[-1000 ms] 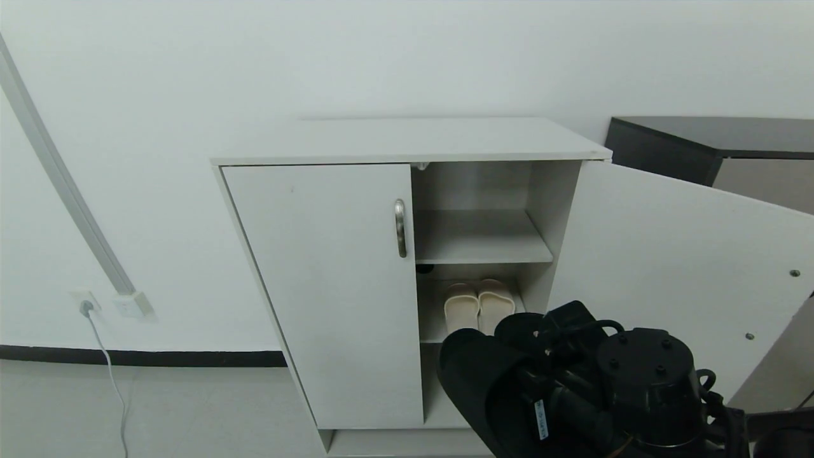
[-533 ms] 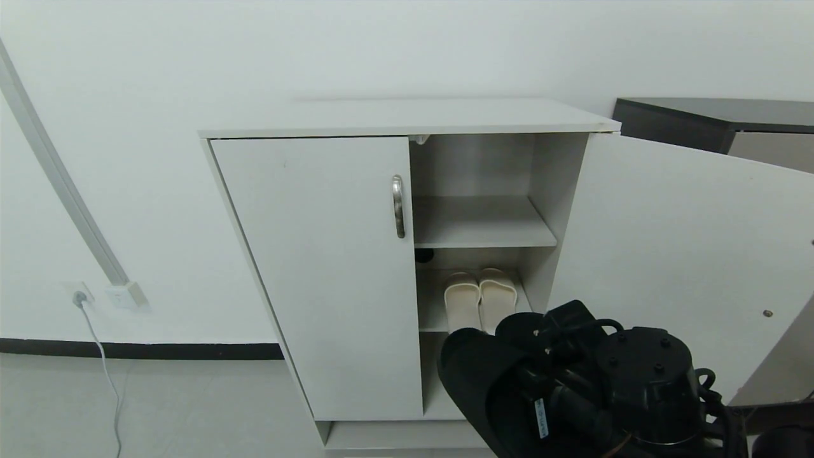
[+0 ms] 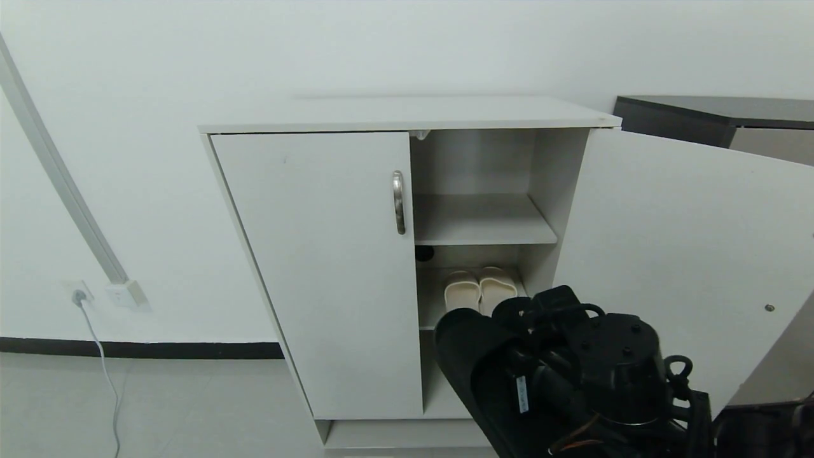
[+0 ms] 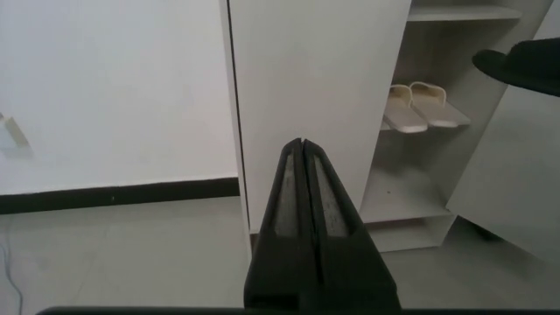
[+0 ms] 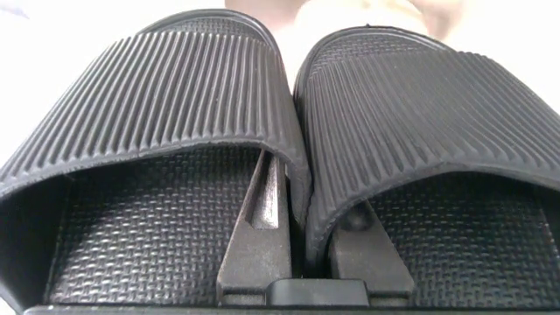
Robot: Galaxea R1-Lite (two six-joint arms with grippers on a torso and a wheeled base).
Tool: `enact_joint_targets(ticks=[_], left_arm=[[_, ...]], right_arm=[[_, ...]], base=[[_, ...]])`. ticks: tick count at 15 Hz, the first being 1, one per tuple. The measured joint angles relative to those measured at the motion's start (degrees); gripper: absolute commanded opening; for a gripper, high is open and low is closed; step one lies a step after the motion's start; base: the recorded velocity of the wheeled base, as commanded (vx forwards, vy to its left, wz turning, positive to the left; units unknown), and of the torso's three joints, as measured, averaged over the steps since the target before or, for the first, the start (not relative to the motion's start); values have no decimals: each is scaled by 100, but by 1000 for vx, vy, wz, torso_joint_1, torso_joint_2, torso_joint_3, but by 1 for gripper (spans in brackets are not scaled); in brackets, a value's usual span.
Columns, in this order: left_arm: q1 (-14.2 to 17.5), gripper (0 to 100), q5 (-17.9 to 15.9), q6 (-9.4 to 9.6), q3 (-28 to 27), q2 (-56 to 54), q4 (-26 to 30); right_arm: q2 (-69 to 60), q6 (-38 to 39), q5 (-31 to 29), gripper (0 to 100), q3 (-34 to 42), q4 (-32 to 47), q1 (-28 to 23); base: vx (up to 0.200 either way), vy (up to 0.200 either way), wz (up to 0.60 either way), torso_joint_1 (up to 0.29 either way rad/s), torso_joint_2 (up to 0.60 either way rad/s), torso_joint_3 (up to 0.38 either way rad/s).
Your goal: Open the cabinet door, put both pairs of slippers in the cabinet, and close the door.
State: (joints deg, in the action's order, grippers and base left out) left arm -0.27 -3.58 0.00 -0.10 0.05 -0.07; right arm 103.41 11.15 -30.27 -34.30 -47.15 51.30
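Note:
The white cabinet (image 3: 407, 113) has its right door (image 3: 687, 248) swung open and its left door (image 3: 318, 267) closed, with a metal handle (image 3: 399, 202). A beige pair of slippers (image 3: 480, 287) lies on the middle shelf, the beige pair (image 4: 424, 105) also seen from the left wrist. My right gripper (image 5: 302, 197) is shut on the inner walls of the black slippers (image 5: 175, 96), holding both together. The black slippers (image 3: 467, 356) hang in front of the open compartment, level with the lower shelves. My left gripper (image 4: 302, 149) is shut and empty, low in front of the closed door.
The upper shelf (image 3: 483, 222) and bottom shelf (image 4: 398, 197) are bare. A dark cabinet (image 3: 712, 124) stands behind the open door. A wall socket with a cable (image 3: 79, 298) is on the left, above grey floor (image 3: 159, 413).
The head camera has shifted, so the cabinet sits higher in the picture. My right arm with the black slippers has moved a little up and left, toward the open compartment.

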Motion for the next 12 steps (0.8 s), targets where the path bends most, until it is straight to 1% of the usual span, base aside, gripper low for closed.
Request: enact_joint_targets(ticks=[2,3,6,7,8,9,12], left_arm=[[5,0,-2,-2,0,0,0],[5,0,0,-5,0,0,0],[9,0,-2,-2,0,0,0],[9,0,0,-2,0,0,0],[9,0,0,-5,0,0,0],[5,0,-2,-5,0,0,0],[5,0,-5,-7,0,0,0]], right_arm=[[317,446,-503,0,-858,837,33],[463,736,-730,0,-1403,1488,60],[806,1742,-1281,0,-3113,3999,107],[894,1955,-1495,0,-3579,4486,112],[968,2029,-1713,0,-3953,4759,118],[1020,1898,-1763,0,-4161,4740,116],[1100,1261,-1771,0,-4331,3936,-1]], base=[[0,0,0,0,0,0],[0,0,0,0,0,0],[0,0,0,0,0,0],[0,0,0,0,0,0],[0,0,0,0,0,0],[0,0,0,0,0,0],[0,0,0,0,0,0]])
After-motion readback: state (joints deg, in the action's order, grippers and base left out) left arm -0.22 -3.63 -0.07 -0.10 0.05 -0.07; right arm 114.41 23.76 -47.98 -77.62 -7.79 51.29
